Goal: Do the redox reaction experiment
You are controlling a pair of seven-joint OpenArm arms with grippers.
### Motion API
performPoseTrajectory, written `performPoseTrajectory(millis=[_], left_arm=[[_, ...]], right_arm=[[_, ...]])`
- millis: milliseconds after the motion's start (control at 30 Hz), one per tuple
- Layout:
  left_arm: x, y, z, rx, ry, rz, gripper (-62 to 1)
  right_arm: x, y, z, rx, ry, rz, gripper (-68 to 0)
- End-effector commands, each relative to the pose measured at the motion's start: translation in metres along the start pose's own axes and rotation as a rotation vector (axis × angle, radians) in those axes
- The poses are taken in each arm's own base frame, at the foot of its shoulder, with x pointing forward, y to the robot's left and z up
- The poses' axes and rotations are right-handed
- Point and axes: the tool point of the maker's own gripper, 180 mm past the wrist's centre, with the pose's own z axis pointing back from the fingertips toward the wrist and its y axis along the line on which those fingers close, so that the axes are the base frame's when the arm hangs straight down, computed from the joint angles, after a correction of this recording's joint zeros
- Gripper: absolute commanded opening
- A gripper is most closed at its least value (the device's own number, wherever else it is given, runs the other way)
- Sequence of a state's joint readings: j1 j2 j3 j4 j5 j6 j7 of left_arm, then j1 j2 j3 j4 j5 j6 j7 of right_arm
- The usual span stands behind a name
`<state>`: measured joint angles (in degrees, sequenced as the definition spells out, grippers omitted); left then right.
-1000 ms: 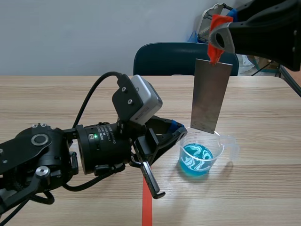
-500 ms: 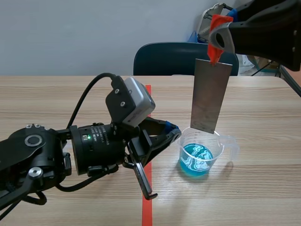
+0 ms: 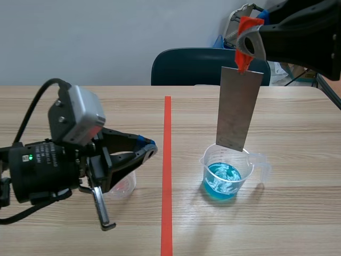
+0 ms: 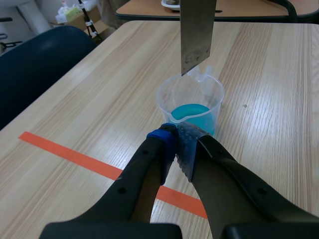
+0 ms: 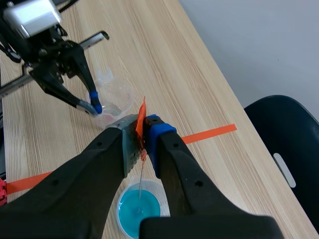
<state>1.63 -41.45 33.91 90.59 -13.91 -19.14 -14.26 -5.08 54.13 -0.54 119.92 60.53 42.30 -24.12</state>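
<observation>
Leftward is where the left arm has gone since a moment ago: it was reaching beside the beaker and has now drawn back across the orange-red tape line (image 3: 167,176). The left gripper (image 3: 148,150) now sits on the near left over a small clear cup (image 3: 126,184), its 2 fingers pressed together with nothing between them. Right of the tape, the beaker (image 3: 228,173) of blue liquid stands alone. Above it hangs the metal plate (image 3: 238,109), upright, its lower edge just over the far rim and, as far as I can see, not yet in the liquid. The right gripper (image 3: 248,42), high at the far right, is clamped on the orange tab (image 3: 244,60) at the plate's top.

I judge the step in hand to be bringing the left gripper back to the small clear cup. The next move calls for the left gripper to open and go to that cup's handle without knocking the rim.
</observation>
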Motion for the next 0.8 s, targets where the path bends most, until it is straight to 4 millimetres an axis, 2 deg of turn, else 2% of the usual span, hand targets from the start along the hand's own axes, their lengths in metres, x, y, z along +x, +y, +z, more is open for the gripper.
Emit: performPoseTrajectory(millis=[0, 300, 433, 633, 767], left_arm=[[0.013, 0.002, 0.006, -0.002, -0.031, -0.017, -59.4], [0.023, -0.006, 0.046, -0.079, 0.029, -0.079, -58.8], [0.028, -0.005, 0.062, -0.087, 0.037, -0.063, -49.5], [0.022, -0.005, 0.085, -0.102, 0.088, -0.036, -37.2], [0.019, -0.007, 0.096, -0.109, 0.107, -0.021, -22.5]], right_arm=[[0.010, -0.002, 0.002, 0.002, -0.022, 0.031, -66.9], [0.010, -0.002, 0.002, 0.002, -0.022, 0.031, -66.9], [0.010, -0.002, 0.002, 0.002, -0.022, 0.031, -66.9], [0.010, -0.002, 0.002, 0.002, -0.022, 0.031, -66.9], [0.010, -0.002, 0.002, 0.002, -0.022, 0.031, -66.9]])
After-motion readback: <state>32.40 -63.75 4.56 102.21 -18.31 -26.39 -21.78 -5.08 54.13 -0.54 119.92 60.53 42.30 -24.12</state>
